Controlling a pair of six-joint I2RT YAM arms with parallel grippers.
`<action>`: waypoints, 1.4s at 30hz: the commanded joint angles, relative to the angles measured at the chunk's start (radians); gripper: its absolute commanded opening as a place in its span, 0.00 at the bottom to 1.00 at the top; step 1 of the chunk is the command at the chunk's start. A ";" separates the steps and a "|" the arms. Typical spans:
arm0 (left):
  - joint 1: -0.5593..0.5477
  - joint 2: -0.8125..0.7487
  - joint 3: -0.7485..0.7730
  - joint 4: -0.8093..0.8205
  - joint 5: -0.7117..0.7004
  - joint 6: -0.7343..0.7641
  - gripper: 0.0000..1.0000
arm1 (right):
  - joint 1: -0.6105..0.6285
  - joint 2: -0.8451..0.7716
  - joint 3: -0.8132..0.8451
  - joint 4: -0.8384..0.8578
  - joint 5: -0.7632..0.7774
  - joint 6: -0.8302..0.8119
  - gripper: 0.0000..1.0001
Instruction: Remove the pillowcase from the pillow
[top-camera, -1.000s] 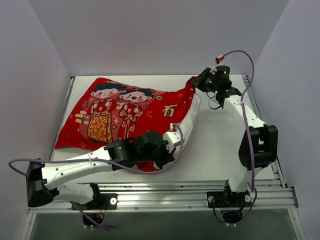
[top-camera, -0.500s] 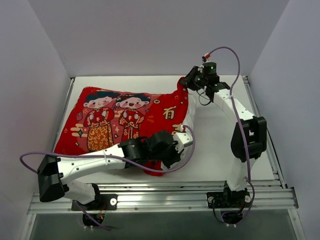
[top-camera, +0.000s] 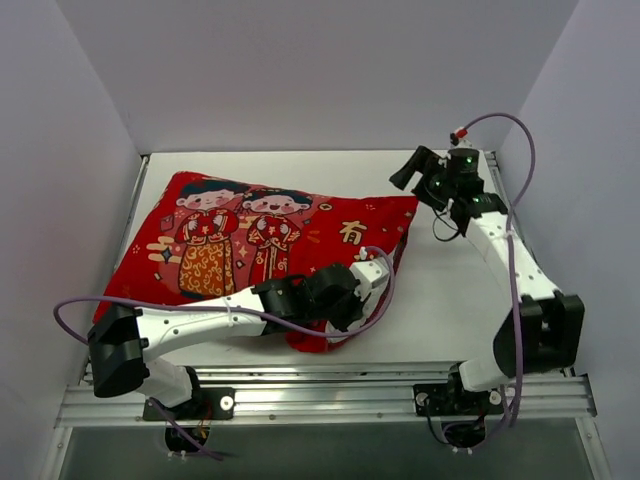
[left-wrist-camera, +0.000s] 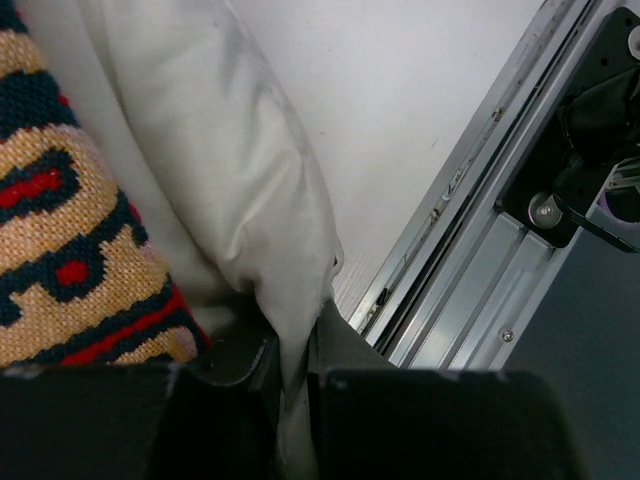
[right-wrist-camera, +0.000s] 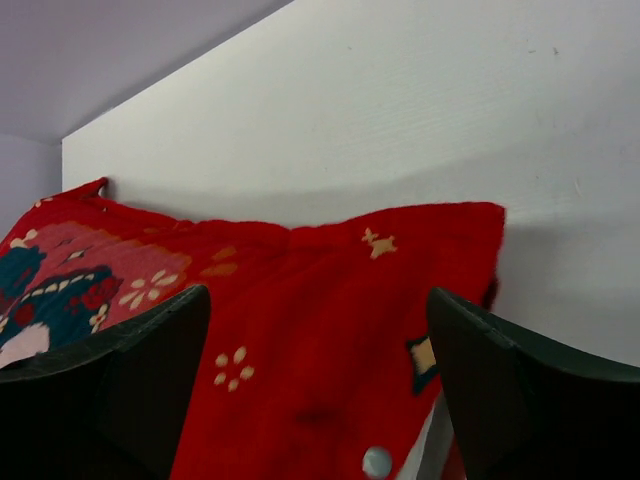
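The white table (top-camera: 440, 290) lies under everything. Across its left and middle sprawls the pillowcase (top-camera: 300, 235). It is bright red, with two cartoon children and gold characters facing up, and its right end points toward my right arm.

The pillow (left-wrist-camera: 230, 190) sits mostly inside that cover. My left wrist camera shows a plump white corner bulging out past the printed cloth, close to the aluminium rail (left-wrist-camera: 480, 250) at the near edge of the table.

My left gripper (left-wrist-camera: 293, 372) is at the near right corner of the bundle. Its jaws are pressed together on a fold of the white pillow fabric, which is pinched between my two dark fingers.

My right gripper (right-wrist-camera: 316, 300) hovers over the far right part of the table, jaws spread wide with nothing in them. It is near the pillowcase's far right corner but not touching it. In my wrist view that red corner lies beyond and between my fingers.
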 joint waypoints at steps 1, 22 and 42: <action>0.010 0.010 0.036 0.105 -0.029 -0.031 0.02 | 0.007 -0.202 -0.091 -0.064 0.108 -0.001 0.84; 0.045 0.056 0.115 0.117 -0.103 -0.083 0.02 | 0.052 -0.654 -0.571 -0.060 -0.185 0.200 0.84; 0.048 0.033 0.097 0.128 -0.078 -0.115 0.02 | 0.124 -0.578 -0.750 0.362 -0.318 0.309 0.89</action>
